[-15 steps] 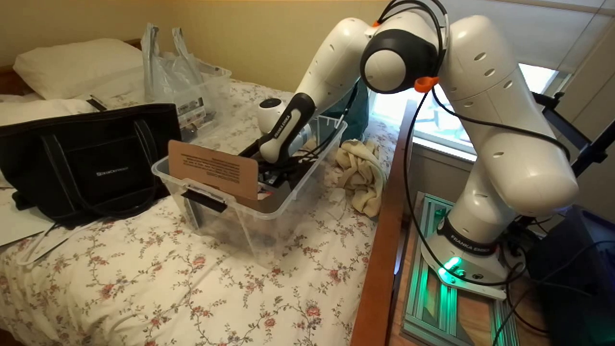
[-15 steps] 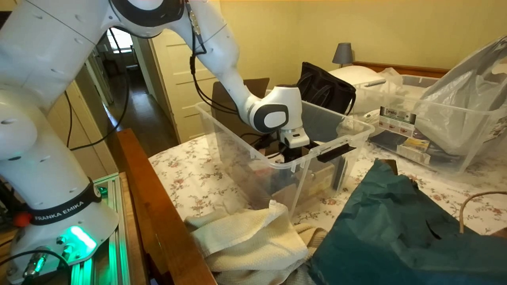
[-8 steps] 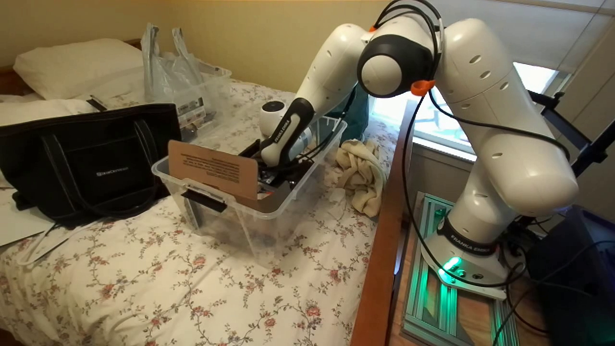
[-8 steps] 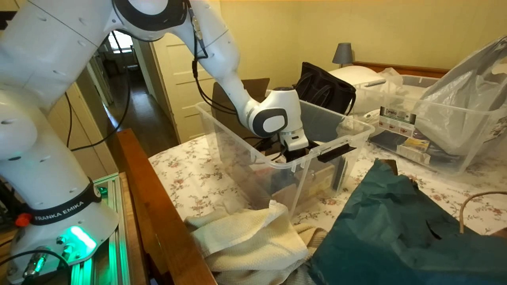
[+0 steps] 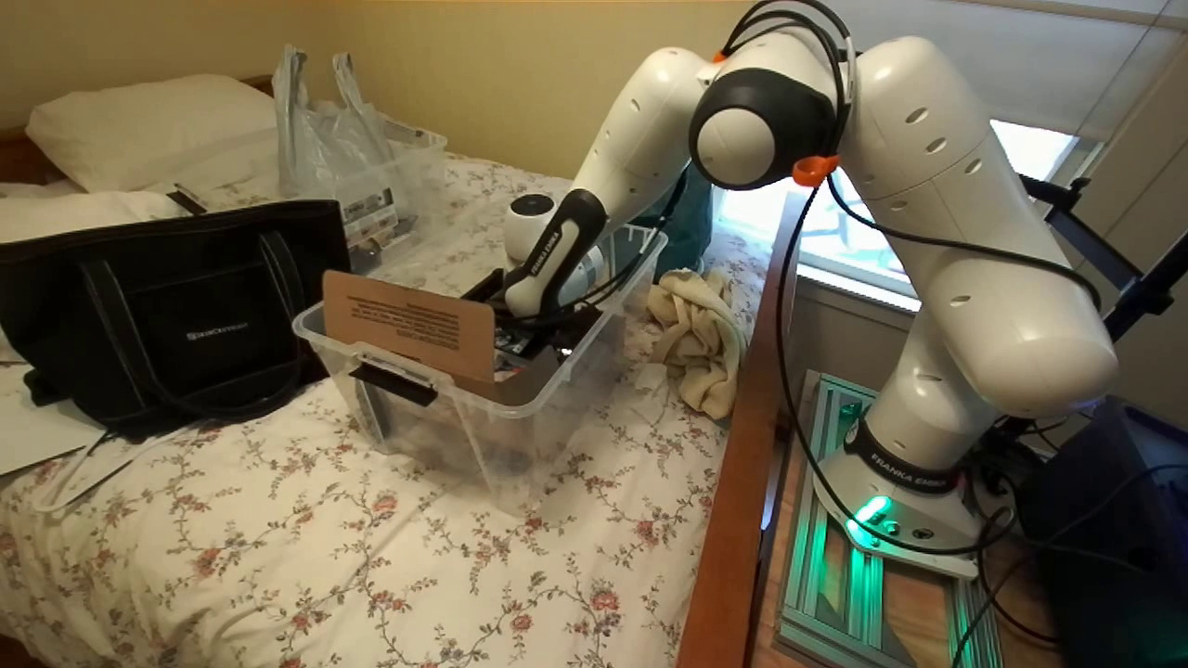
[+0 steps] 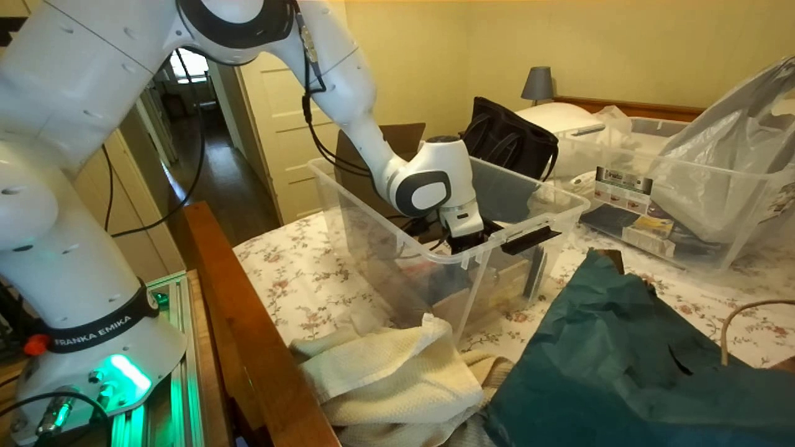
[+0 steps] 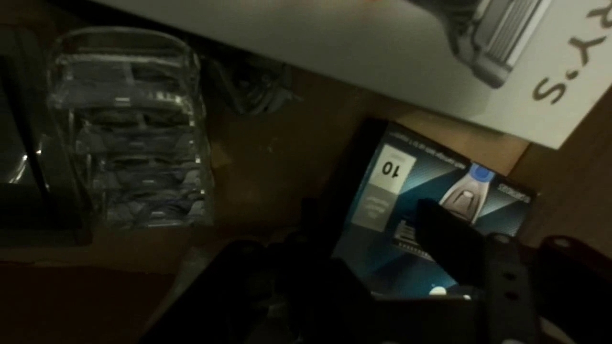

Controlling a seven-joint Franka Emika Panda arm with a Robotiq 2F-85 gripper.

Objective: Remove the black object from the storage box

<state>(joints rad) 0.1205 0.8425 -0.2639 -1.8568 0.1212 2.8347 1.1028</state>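
Down inside the storage box [image 5: 534, 408], the gripper [image 7: 366, 210] has its jaws standing apart, holding nothing I can make out; below them lies a dark blue box [image 7: 416, 177] marked 10. Around it in the wrist view are a white carton [image 7: 363, 43], a clear pack [image 7: 138, 138] and, at the left edge, a glossy black thing [image 7: 28, 143]; which of the dark things in the storage box is the black object, I cannot tell. In both exterior views the rim rings the gripper, coming close near a black latch [image 6: 530, 239], while a cardboard sheet [image 5: 408, 325] stands above the opposite end. Room lies open over the rim and across the flowered bedspread [image 5: 353, 557] before the cardboard. A black bag [image 5: 186, 306] sits just beside one long side; a cream cloth [image 6: 397, 379] bunches near the other, by the wooden bed rail [image 6: 261, 335]. Next to the cloth lies a teal bag [image 6: 621, 379], and a second clear bin [image 6: 730, 245] holds a gray plastic bag [image 6: 739, 143]. Farther back are a pillow [image 5: 158, 121], a lamp [image 6: 537, 84], yellow walls [image 6: 422, 74], a white door [image 6: 279, 118], a hallway [image 6: 214, 149] and a bright window [image 5: 858, 232].
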